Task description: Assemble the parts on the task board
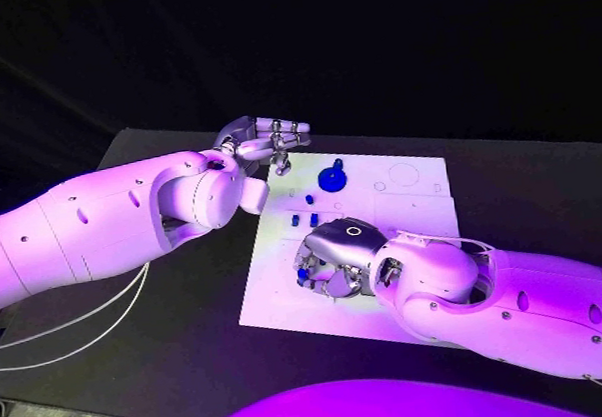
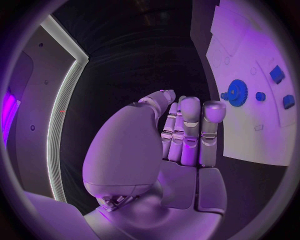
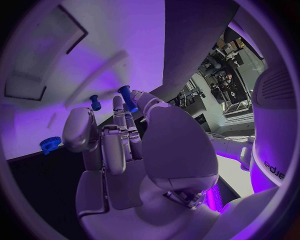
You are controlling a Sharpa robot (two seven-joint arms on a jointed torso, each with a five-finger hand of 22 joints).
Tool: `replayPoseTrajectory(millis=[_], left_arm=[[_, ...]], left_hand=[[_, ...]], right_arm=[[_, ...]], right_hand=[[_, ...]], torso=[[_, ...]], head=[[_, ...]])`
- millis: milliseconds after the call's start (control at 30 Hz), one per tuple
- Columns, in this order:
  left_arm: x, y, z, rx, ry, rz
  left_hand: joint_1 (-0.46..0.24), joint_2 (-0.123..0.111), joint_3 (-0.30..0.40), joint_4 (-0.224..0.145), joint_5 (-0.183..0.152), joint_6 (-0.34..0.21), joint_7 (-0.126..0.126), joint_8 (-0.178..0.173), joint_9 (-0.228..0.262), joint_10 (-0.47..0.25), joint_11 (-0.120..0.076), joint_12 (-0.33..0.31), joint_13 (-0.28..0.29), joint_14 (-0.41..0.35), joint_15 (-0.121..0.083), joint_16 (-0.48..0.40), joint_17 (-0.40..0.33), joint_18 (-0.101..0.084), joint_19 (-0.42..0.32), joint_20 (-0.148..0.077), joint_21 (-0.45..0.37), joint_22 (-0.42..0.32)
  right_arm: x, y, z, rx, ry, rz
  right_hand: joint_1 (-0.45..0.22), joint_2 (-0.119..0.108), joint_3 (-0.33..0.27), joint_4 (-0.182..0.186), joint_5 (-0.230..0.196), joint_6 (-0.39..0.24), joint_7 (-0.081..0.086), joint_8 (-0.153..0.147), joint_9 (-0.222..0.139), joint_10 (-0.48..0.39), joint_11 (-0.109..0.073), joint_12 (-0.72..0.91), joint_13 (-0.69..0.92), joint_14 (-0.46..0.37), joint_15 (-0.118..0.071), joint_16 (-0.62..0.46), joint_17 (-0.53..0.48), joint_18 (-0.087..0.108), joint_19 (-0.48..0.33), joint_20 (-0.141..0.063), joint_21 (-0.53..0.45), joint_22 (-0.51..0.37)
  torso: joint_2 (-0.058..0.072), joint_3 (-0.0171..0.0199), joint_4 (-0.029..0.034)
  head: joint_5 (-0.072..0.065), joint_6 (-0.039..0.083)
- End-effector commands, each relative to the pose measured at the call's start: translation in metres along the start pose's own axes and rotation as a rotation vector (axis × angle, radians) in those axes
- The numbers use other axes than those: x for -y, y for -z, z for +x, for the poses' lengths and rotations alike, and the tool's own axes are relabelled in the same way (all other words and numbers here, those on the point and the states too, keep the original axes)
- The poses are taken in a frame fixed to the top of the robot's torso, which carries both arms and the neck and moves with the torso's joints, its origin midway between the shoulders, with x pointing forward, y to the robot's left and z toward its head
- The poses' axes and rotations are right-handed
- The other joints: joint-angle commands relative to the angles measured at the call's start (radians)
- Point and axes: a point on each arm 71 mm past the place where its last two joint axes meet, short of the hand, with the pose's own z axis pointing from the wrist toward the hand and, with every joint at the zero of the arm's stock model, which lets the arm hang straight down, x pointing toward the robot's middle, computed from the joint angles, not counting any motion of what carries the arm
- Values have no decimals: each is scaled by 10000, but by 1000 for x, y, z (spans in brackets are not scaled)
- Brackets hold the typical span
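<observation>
Between the right hand (image 3: 125,150)'s fingertips sits a blue peg (image 3: 129,98), pinched over the white board (image 1: 388,204); left hand (image 1: 257,138) hovers half-curled, holding nothing, beside the blue gear (image 1: 331,178).

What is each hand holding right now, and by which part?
The left hand holds nothing; its fingers are partly curled and together beside the task board. The right hand seems to pinch a small blue peg by its lower end, though the contact is partly hidden.

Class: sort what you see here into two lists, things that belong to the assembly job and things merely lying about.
Job: task board; blue gear; small blue parts; blue peg; left hand; right hand.

Lying about: black table; white cables.
</observation>
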Motion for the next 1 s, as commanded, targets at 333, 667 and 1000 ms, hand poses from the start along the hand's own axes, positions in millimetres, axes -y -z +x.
replayPoseTrajectory(millis=[333, 667, 1000], left_arm=[[1, 0, 2, -165, 64, 15], [1, 0, 0, -141, 58, 8], [-1, 2, -3, -96, 28, -3]], left_hand=[[44, 56, 8, -59, 7, -74, -15, -14, -10, -65, 16, 65, 15, -63, -24, -41, -13, 94, -48, 39, -54, -8], [37, 59, 6, -56, 7, -76, -14, -13, -10, -71, 17, 70, 16, -65, -22, -44, -18, 92, -42, 40, -48, -2], [34, 57, 2, -58, 5, -79, -14, -12, -11, -76, 18, 74, 17, -66, -22, -47, -24, 92, -42, 41, -51, -4]], right_arm=[[1, 6, -4, 568, -107, 210], [18, 46, -31, 1825, -1468, 294], [98, 125, -52, 1532, -3805, 3836]], right_hand=[[-233, -157, -650, -25, -463, -1947, -282, -25, -511, -337, -52, 82, 119, 524, 30, -239, 100, -193, 342, 52, 649, 746], [-39, 119, -2060, 250, -501, -1475, 19, 445, -390, -110, -91, 780, 427, 448, -14, -465, -319, -135, 230, 14, 279, 659], [-1378, 341, -3673, 1505, 1333, 273, -551, 1722, 325, 2692, -738, 11146, 10579, 736, -522, 184, 843, -312, 641, -450, 1183, 1162]], torso=[[-9, 10, -3], [-39, -5, -27], [-210, -11, -272]], head=[[-32, 50], [-409, 208], [-1370, 257]])
